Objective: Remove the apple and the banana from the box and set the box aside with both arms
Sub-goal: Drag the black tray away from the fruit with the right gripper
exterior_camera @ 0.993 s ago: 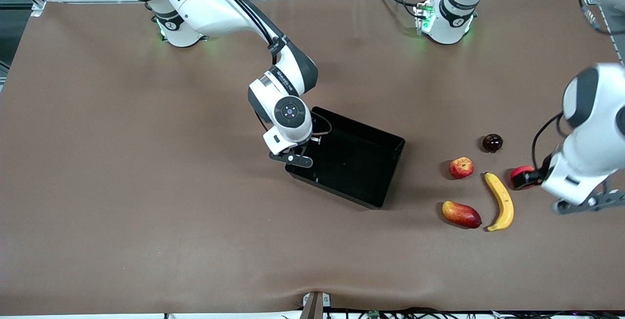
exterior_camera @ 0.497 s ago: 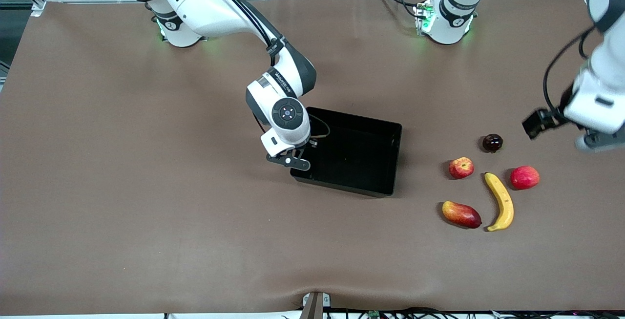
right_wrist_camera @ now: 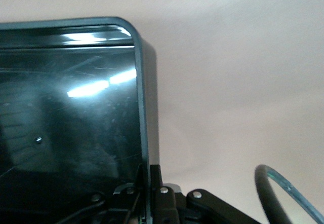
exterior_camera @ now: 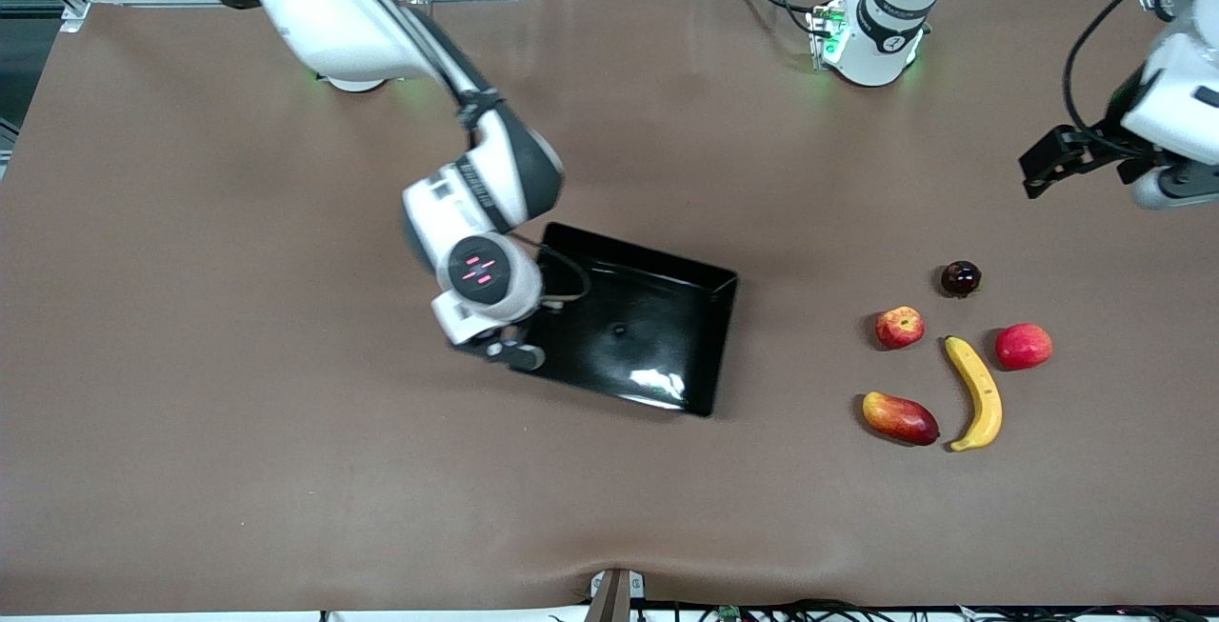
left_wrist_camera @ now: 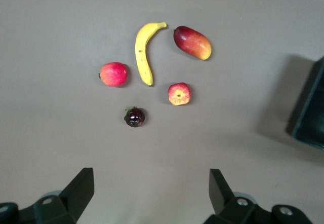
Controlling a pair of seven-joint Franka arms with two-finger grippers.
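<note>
The black box [exterior_camera: 657, 317] lies mid-table, tilted. My right gripper [exterior_camera: 514, 352] is shut on its wall at the end toward the right arm; the right wrist view shows the fingers pinching that wall [right_wrist_camera: 142, 107] at the gripper [right_wrist_camera: 151, 176]. The banana [exterior_camera: 976, 393] and the small apple [exterior_camera: 899, 327] lie on the cloth toward the left arm's end. My left gripper [exterior_camera: 1173, 191] is open and empty, high over bare cloth at that end, apart from the fruits. In its wrist view [left_wrist_camera: 150, 193] the banana [left_wrist_camera: 143, 51] and apple [left_wrist_camera: 178, 94] show far below.
A larger plain red fruit [exterior_camera: 1024, 346] lies beside the banana. A red-yellow mango [exterior_camera: 899, 417] lies nearer the front camera than the apple. A small dark round fruit [exterior_camera: 960, 278] lies farther back. Brown cloth [exterior_camera: 286, 431] covers the table.
My right gripper has dragged the box toward the right arm's end and turned it. My left gripper has lifted up and away from the plain red fruit.
</note>
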